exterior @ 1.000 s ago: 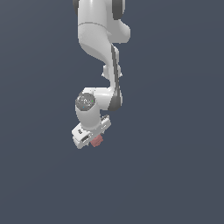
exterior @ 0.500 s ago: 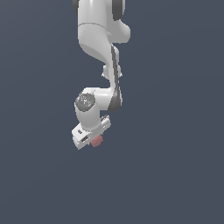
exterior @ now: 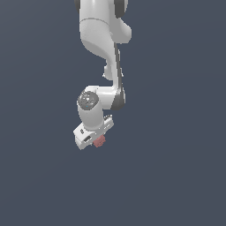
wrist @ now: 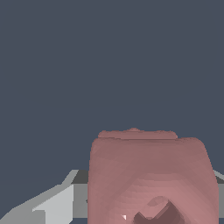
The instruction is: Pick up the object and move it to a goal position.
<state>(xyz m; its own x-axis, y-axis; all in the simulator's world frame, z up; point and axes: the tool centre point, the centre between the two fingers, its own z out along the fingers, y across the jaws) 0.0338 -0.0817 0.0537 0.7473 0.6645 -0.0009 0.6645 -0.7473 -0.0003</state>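
The object, a small pinkish-red block (exterior: 100, 141), sits at the end of my gripper (exterior: 97, 140) in the exterior view, lifted off the plain dark grey ground. The white arm hangs down from the top of that view and the hand tilts toward the exterior view's left. In the wrist view the block (wrist: 148, 175) is very close and fills the lower part of the picture, with a dark ring-like mark on its near face. One grey finger (wrist: 52, 205) shows beside it; the other just shows at the right edge. The gripper is shut on the block.
Only the flat dark grey background (exterior: 176, 176) surrounds the arm in both views. No other objects, containers, edges or goal marker show.
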